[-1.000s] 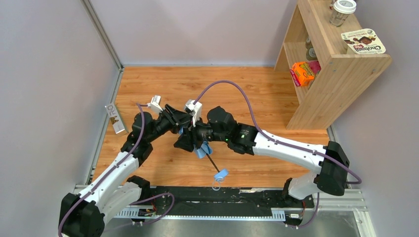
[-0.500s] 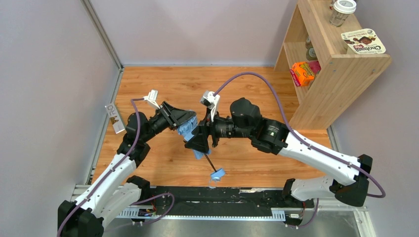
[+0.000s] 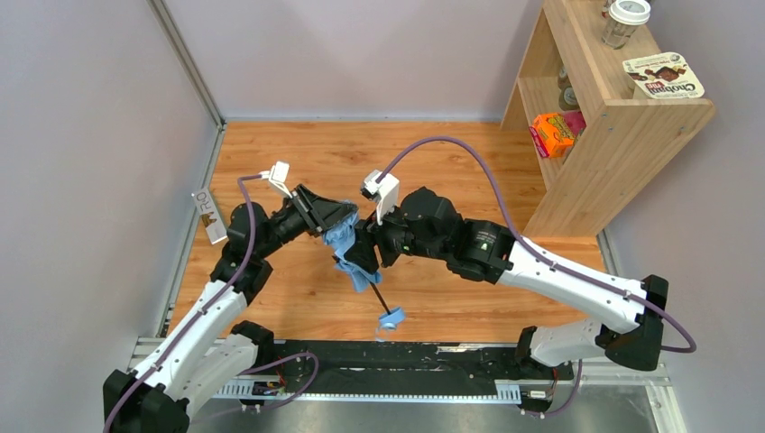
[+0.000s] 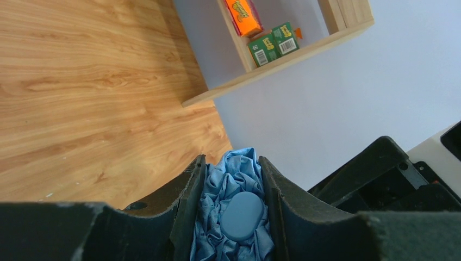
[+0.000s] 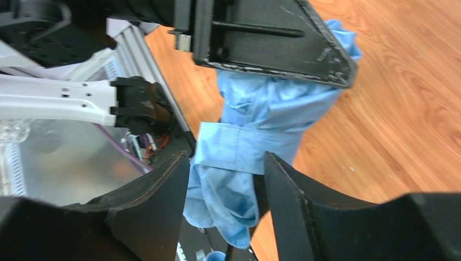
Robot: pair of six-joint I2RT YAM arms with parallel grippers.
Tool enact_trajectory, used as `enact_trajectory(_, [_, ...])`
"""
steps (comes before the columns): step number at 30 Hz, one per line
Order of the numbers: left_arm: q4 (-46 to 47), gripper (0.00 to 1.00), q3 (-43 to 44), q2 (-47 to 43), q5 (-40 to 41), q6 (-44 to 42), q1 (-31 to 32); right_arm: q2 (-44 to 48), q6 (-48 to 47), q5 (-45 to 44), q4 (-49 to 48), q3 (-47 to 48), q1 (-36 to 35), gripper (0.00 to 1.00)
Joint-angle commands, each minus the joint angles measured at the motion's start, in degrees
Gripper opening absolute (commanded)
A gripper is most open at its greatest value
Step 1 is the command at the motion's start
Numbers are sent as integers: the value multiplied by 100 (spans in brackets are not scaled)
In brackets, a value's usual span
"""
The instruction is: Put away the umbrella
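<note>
The umbrella (image 3: 344,240) is folded, its sky-blue canopy bunched, held aloft and tilted over the wooden floor. Its dark shaft (image 3: 380,297) runs down to the small blue handle (image 3: 393,317) near the front rail. My left gripper (image 3: 341,219) is shut on the canopy's top end; in the left wrist view (image 4: 231,163) the fabric and a blue oval cap (image 4: 242,216) sit between the fingers. My right gripper (image 3: 363,259) is open, its fingers straddling the lower canopy (image 5: 239,190) just below the strap band (image 5: 239,147).
A wooden shelf unit (image 3: 622,126) stands at the back right with an orange box (image 3: 552,133), a snack packet (image 3: 663,77) and a cup (image 3: 625,23). A small box (image 3: 210,216) leans at the left wall. A black rail (image 3: 406,361) lines the near edge.
My right gripper is still at the lower canopy and is opening. The handle has swung slightly left. My left gripper keeps its hold on the top.
</note>
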State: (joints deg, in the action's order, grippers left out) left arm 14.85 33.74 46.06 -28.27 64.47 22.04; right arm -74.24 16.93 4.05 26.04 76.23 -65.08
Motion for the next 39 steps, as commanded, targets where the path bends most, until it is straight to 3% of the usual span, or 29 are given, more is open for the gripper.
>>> enact_trajectory(1, [-41,0,379,-45,-73,-372,-16,259,-198,-932,111,95,-14,64])
enact_trajectory(6, [-237,0,283,34,181,-348,-33,567,-287,-1302,595,-273,100,74])
enact_trajectory(9, [743,0,195,157,-2,-206,-33,980,-77,-1722,656,-967,179,79])
enact_trajectory(11, [835,0,484,175,-21,-1064,-25,1217,161,-1829,700,-1319,372,80])
enact_trajectory(16, [503,0,914,-10,848,-4418,334,1885,715,-1741,709,-1882,891,81])
enact_trajectory(18, [509,0,1021,174,1236,-5351,423,2167,759,-1759,709,-2023,953,81])
enact_trajectory(20, [1086,0,759,403,1437,-5767,441,2387,751,-1794,709,-2138,971,81])
enact_trajectory(23, [2149,0,284,710,1544,-6068,485,2668,733,-1882,753,-2252,997,81])
enact_trajectory(27, [2680,0,72,1263,1606,-6560,661,2906,751,-1917,806,-2366,1023,82])
enact_trajectory(36, [3928,0,-1104,1993,1921,-6552,933,2924,812,-1777,648,-2630,1076,82])
enact_trajectory(39, [4726,0,-1536,2362,2167,-6482,951,2827,865,-1671,560,-2718,1085,82])
